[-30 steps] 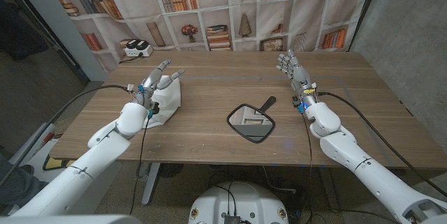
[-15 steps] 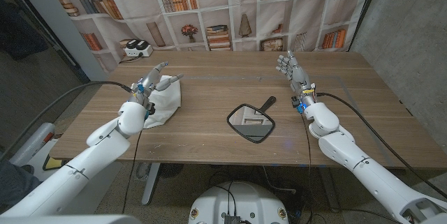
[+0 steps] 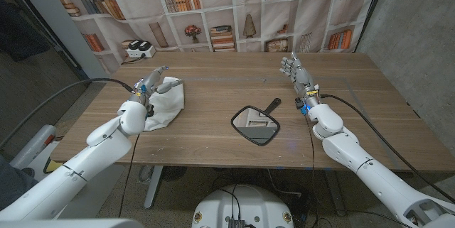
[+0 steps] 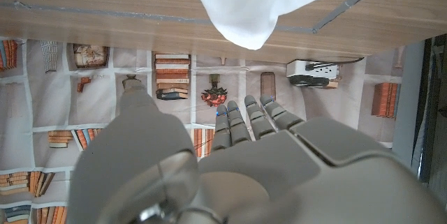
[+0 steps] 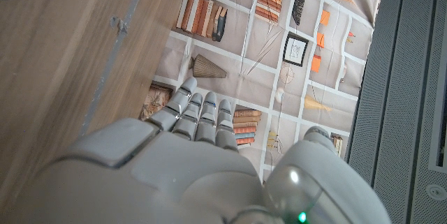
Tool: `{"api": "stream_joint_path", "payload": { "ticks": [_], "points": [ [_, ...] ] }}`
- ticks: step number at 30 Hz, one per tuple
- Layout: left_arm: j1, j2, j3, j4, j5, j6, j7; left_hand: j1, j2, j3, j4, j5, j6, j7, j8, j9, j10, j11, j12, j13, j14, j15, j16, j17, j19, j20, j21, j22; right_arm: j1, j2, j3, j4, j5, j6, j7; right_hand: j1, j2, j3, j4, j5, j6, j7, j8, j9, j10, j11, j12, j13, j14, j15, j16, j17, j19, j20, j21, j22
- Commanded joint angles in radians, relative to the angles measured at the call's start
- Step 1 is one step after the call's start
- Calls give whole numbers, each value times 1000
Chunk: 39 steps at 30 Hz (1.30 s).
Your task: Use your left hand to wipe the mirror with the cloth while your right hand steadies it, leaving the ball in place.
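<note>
Two white arms reach over the wooden table (image 3: pixel 213 125) from its near corners. Toward the middle lies the hand mirror (image 3: pixel 255 125), flat, its dark handle pointing away toward the far right, with neither hand touching it. The left hand (image 3: pixel 151 84) is over at the left side, above the white cloth (image 3: pixel 168 104), which sits rumpled on the tabletop; its fingers are stretched out and somewhat apart, and from where I stand I cannot tell whether they touch the fabric or hold any of it. The right hand (image 3: pixel 298 72) stands well apart from the mirror on the right side, fingers straight, close beside one another, holding nothing. Behind the table hangs a bookshelf backdrop (image 3: pixel 213 8).
</note>
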Motion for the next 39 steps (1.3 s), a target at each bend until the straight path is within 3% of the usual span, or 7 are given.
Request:
{"api": "stream_joint_path", "payload": {
  "ticks": [1,11,15,27,28,32,39],
  "points": [
    [3,53,14,-72,59,150,-96,35,-1,3,-19,3,23,-3,4,2,27,-6,6,3,24,-31,7,2,29,-50,-2,2,5,8,-9,-2,3,-23,-6,7,5,3,-6,-1,8,2,4,5,10,2,-1,2,6,4,-2,2,10,-23,-3,5],
    [-4,99,49,-126,117,260,-181,111,-22,11,-63,3,44,-12,1,3,55,-16,4,4,53,-34,4,1,66,-39,-3,2,-1,-3,-7,-28,-2,-40,-19,7,7,2,-6,-2,9,2,3,5,13,3,-1,2,6,5,-3,3,11,-22,-7,5],
    [-49,134,98,-143,142,346,-285,124,-34,8,-72,3,58,-13,3,3,63,-14,4,4,64,-35,5,1,73,-33,-4,2,5,-3,-11,-25,-5,-40,-13,7,7,2,-6,-3,10,2,3,5,13,4,-1,2,6,7,-3,3,11,-21,-9,5],
    [-130,157,211,-133,220,443,-363,136,-64,-9,-80,3,118,-29,15,3,100,-34,7,6,83,-43,2,3,83,-20,-11,4,16,7,-13,-3,2,-36,-5,7,9,1,-7,-4,11,0,2,6,15,4,-2,2,9,7,-3,3,13,-20,-15,6],
    [-141,159,227,-132,233,455,-371,136,-62,-15,-75,5,166,-42,25,4,153,-62,18,7,144,-50,21,7,104,-10,-10,5,15,7,-13,-3,2,-36,-6,7,9,1,-7,-4,11,0,2,6,15,4,-2,2,9,7,-3,3,13,-20,-15,6],
    [-178,165,277,-126,270,482,-401,144,-64,-23,-74,7,240,-49,41,4,213,-67,27,7,197,-53,28,7,149,-6,-2,6,15,7,-12,-2,3,-35,-5,7,9,1,-7,-5,11,0,2,6,14,3,-2,2,9,6,-4,3,15,-20,-16,6],
    [-225,163,335,-121,310,522,-444,160,-64,-26,-77,9,219,-45,22,4,200,-67,11,7,183,-52,14,7,168,16,-2,6,14,5,-10,-2,6,-35,-4,7,9,0,-7,-5,11,0,2,6,16,4,-2,2,9,7,-4,3,16,-18,-18,6]
  ]
}}
